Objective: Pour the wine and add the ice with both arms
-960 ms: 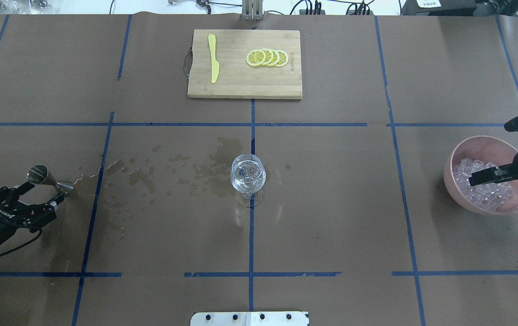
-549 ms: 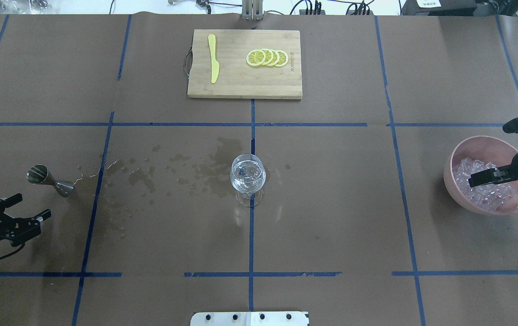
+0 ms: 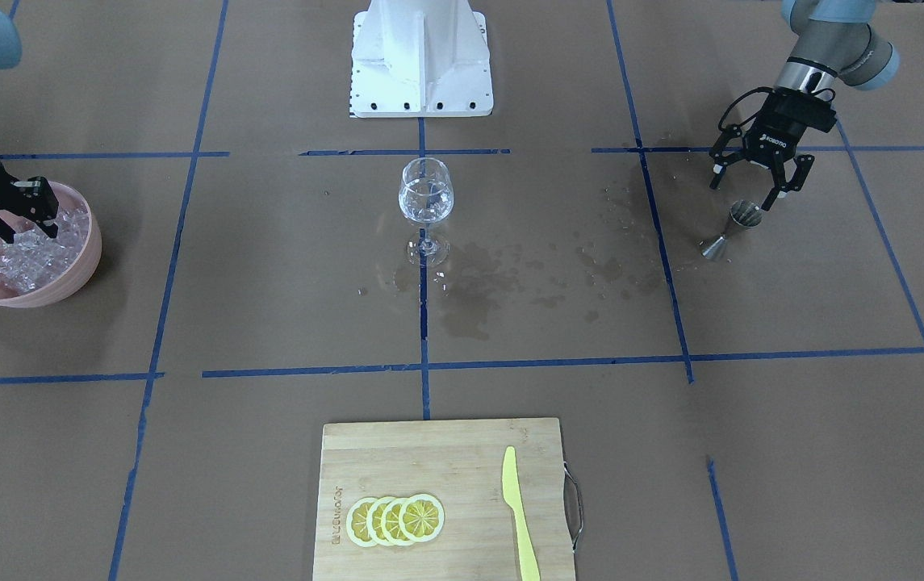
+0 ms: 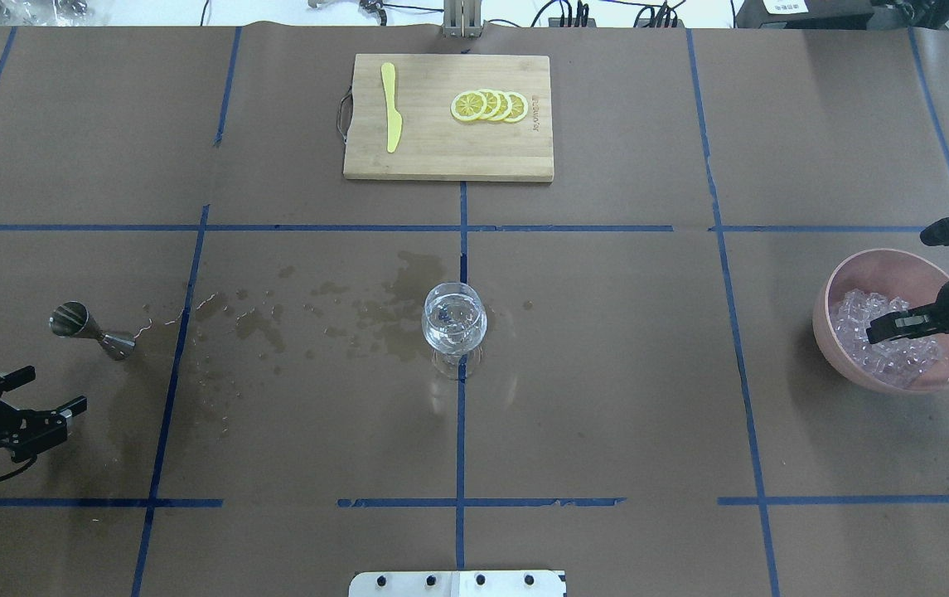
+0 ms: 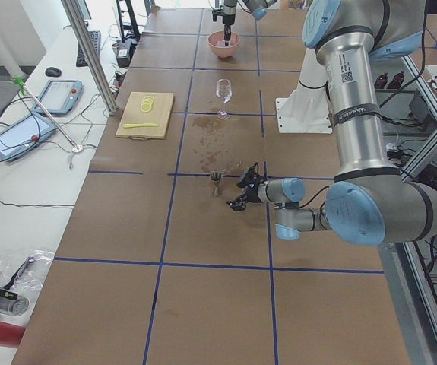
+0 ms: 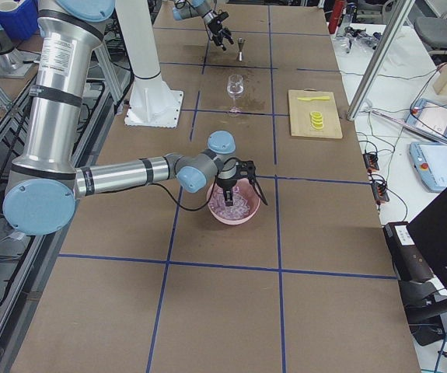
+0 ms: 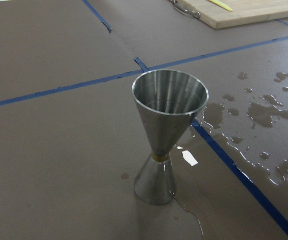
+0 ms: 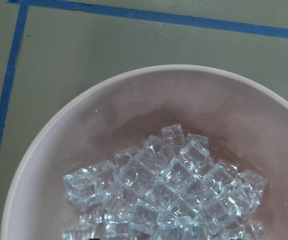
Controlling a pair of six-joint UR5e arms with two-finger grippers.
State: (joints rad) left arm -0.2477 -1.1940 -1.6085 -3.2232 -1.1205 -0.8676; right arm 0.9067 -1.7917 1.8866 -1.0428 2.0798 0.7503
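"Where is the ice (image 8: 174,195)?"

"In the pink bowl (image 4: 835,278), on the robot's right end of the tabletop (image 4: 607,373). The right hand (image 3: 26,232) hangs just over it, fingers closing, holding nothing. I can't tell if the tips touch the cubes."

"And the left hand (image 4: 58,388)?"

"Spread wide, and empty. It is near the metal cup (image 7: 166,135) but apart from it."

"What do the wrist cameras add?"

"One shows the cup upright with a shiny puddle (image 7: 189,215) at its foot. The other shows the cubes: small, clear, piled up."

"And the wine (image 3: 425,208)?"

"A little clear bit in the glass (image 4: 455,327) in the middle, well apart from both hands."
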